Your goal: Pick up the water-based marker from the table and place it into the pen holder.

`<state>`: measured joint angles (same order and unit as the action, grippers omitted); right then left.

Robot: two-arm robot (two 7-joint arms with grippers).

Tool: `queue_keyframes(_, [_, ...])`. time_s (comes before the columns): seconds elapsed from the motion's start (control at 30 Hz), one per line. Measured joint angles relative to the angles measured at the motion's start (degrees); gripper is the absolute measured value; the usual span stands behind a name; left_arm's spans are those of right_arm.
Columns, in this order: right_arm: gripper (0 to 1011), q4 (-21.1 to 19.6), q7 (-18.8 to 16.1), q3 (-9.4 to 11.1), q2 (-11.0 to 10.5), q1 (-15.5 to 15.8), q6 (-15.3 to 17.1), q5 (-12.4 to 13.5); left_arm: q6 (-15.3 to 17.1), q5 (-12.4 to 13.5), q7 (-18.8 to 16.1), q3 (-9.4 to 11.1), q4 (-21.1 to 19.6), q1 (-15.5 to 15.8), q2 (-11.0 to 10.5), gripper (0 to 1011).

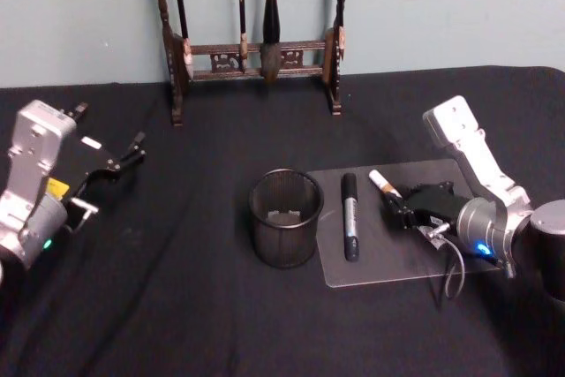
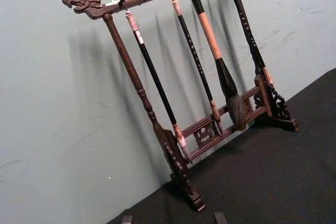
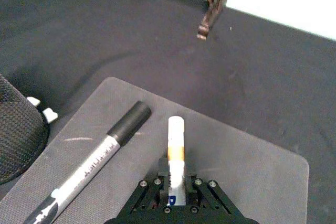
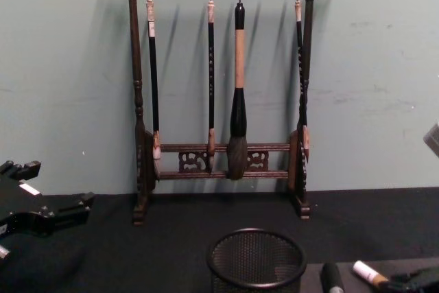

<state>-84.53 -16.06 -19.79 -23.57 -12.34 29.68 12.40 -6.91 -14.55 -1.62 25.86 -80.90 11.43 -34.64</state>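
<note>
The water-based marker (image 1: 383,182), white with an orange band, lies on a grey mat (image 1: 415,253) at the right. My right gripper (image 1: 399,209) is low over the mat, its fingers (image 3: 197,190) closed against both sides of the marker's rear end (image 3: 176,150). The pen holder (image 1: 284,218), a round black mesh cup, stands upright just left of the mat, with something small and pale inside. In the chest view the holder (image 4: 257,262) is in front, the marker tip (image 4: 369,274) to its right. My left gripper (image 1: 137,149) hovers open at the far left.
A black and grey marker (image 1: 350,215) lies on the mat between the pen holder and the white marker. A tall dark wooden rack (image 1: 256,50) hung with calligraphy brushes stands at the back against the wall. Black cloth covers the table.
</note>
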Motion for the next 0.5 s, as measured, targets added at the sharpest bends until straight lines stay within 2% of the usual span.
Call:
queue_keyframes(0.17, [182, -1.0, -0.5, 0.6, -0.2, 0.8, -3.8, -1.0, 0.0, 0.0, 0.0, 0.0, 0.0, 0.0, 0.0, 1001])
queue_keyframes(0.27, [182, -2.2, -0.6, 1.8, -0.3, 1.9, -8.9, -1.7, 0.0, 0.0, 0.0, 0.0, 0.0, 0.0, 0.0, 1001])
queue_keyframes(0.37, [182, -2.8, -0.2, 2.7, 0.0, 2.6, -12.1, -2.0, 0.0, 0.0, 0.0, 0.0, 0.0, 0.0, 0.0, 1001])
queue_keyframes(0.4, [182, -3.0, 0.0, 3.3, 0.2, 3.1, -14.4, -2.1, 0.0, 0.0, 0.0, 0.0, 0.0, 0.0, 0.0, 1001])
queue_keyframes(0.47, [182, -3.3, 0.0, 4.0, 0.5, 3.5, -16.9, -2.2, 0.0, 0.0, 0.0, 0.0, 0.0, 0.0, 0.0, 1001])
queue_keyframes(0.5, [182, -3.4, -0.1, 4.6, 0.8, 3.9, -19.4, -2.2, 0.0, 0.0, 0.0, 0.0, 0.0, 0.0, 0.0, 1001])
